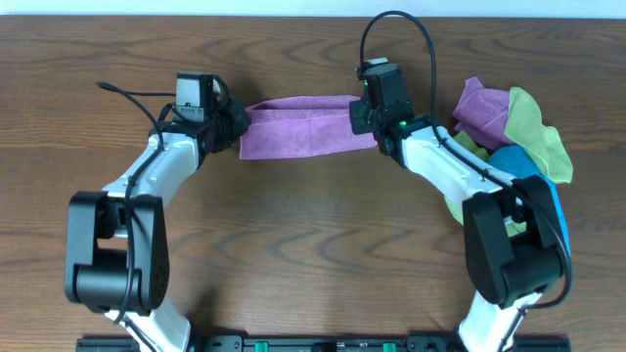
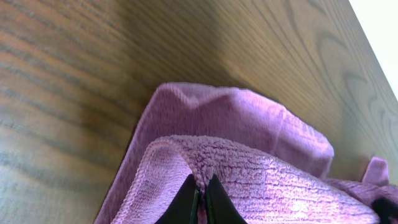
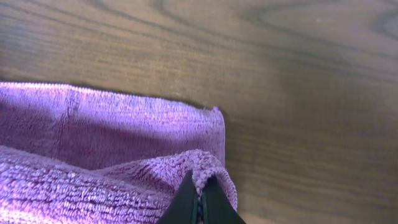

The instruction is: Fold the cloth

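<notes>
1. overhead: purple cloth (image 1: 298, 127) at 12 o'clock, spanning left gripper (image 1: 235, 125) to right gripper (image 1: 360, 115); spare cloths (image 1: 509, 127) at 3 o'clock.
2. wrist and overhead views show both claws clamped on its edge.

Lab: robot arms (image 1: 155, 181) at wooden table (image 1: 313, 235)

- Extending the left arm (image 1: 161, 166) from 7 o'clock toward 1 o'clock, left gripper (image 1: 238, 125) pinching the cloth (image 1: 298, 127), jaws closed tight.
- Stretching the right arm (image 1: 445, 166) toward 11 o'clock, right gripper (image 1: 358, 117) clamping the same cloth, jaws pressed together.
</notes>
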Controlling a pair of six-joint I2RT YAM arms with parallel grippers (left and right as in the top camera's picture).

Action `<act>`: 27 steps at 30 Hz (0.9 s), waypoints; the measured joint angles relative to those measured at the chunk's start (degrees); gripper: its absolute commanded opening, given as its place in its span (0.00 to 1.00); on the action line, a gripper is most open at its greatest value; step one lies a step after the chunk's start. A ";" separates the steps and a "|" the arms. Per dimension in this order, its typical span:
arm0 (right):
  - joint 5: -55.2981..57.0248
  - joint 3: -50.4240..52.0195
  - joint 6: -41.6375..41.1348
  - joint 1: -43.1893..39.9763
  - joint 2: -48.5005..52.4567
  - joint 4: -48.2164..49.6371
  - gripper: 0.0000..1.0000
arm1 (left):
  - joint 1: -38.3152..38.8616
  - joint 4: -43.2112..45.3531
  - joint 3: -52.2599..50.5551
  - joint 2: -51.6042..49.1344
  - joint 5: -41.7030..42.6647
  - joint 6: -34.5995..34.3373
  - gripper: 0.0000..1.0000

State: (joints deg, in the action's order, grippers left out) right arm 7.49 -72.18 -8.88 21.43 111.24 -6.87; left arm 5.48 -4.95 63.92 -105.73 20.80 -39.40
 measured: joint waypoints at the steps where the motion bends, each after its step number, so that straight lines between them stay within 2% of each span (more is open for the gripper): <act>1: 0.07 0.00 0.20 -0.04 0.46 1.05 0.01 | 0.00 1.11 0.00 -0.74 -0.07 -0.44 0.06; 7: 0.81 0.00 0.44 -0.31 5.31 5.79 0.01 | 0.00 5.40 0.00 -2.84 -0.72 -1.62 0.06; 16: 1.60 0.00 0.98 -0.42 6.82 8.90 0.02 | 0.00 8.28 0.00 -6.71 -1.70 -2.80 0.06; 17: 1.68 0.00 1.14 -0.42 6.84 9.11 0.09 | 0.00 8.35 0.00 -6.82 -1.70 -2.82 0.09; 19: 2.36 0.00 1.79 -0.46 6.84 9.31 0.34 | 0.00 8.74 0.00 -6.84 -1.77 -3.04 0.28; 20: 2.89 0.00 2.21 -0.59 6.84 9.25 0.40 | -0.02 8.74 0.00 -6.84 -2.08 -3.08 0.36; 24: 4.87 0.00 2.58 -0.96 6.84 8.96 0.52 | -0.02 8.17 0.00 -6.88 -2.23 -2.47 0.56; 27: 5.46 0.00 2.56 -0.96 6.71 7.80 0.54 | -0.02 6.45 0.00 -6.47 -2.56 -0.79 0.61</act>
State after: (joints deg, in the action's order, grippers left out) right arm 12.95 -72.18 -6.33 20.47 117.95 0.93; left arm 5.45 1.50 63.92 -112.20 18.24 -40.18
